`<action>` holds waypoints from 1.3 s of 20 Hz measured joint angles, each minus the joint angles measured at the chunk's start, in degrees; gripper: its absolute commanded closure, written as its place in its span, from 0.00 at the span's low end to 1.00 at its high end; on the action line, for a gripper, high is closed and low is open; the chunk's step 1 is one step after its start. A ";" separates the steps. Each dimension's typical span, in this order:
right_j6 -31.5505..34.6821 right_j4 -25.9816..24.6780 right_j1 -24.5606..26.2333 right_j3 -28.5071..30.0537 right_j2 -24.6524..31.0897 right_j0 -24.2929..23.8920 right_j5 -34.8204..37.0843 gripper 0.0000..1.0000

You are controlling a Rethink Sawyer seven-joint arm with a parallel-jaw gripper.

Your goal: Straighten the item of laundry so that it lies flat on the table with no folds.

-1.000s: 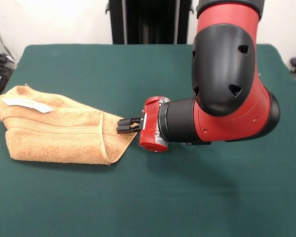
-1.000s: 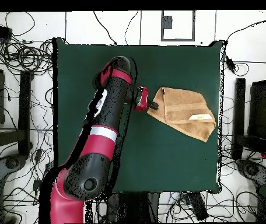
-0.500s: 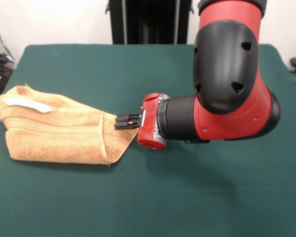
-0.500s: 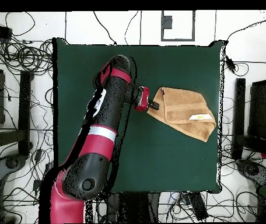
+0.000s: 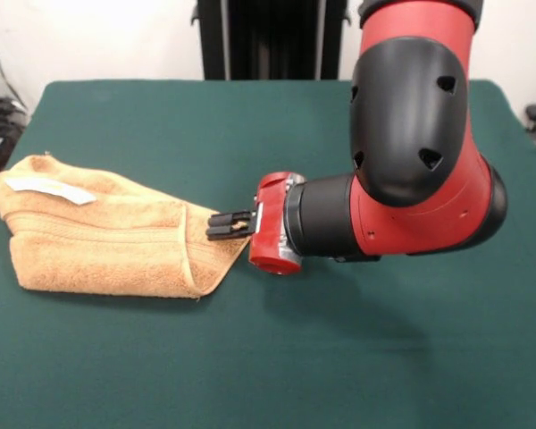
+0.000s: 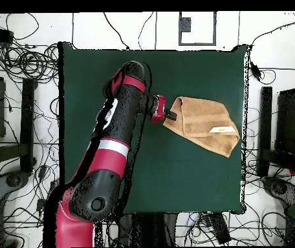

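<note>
Gripper (image 5: pixel 221 225) barely shifted since half a second ago | closed just above towel (image 5: pixel 98 241) corner | towel unchanged, folded on table (image 5: pixel 268 357)

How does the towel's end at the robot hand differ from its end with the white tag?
The end of the towel at the hand narrows to a corner on open table; the end with the white tag is broad and lies near the table's edge. The corner end shows a hem edge; the tag end shows stacked, rounded folds. Both are doubled over, not flat.
</note>
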 measured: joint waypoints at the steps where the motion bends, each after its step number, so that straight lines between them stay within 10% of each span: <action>1: 0.00 0.00 -0.01 0.00 0.00 0.00 -0.33 1.00; 26: 0.00 0.01 -4.74 8.23 1.53 0.56 -11.03 1.00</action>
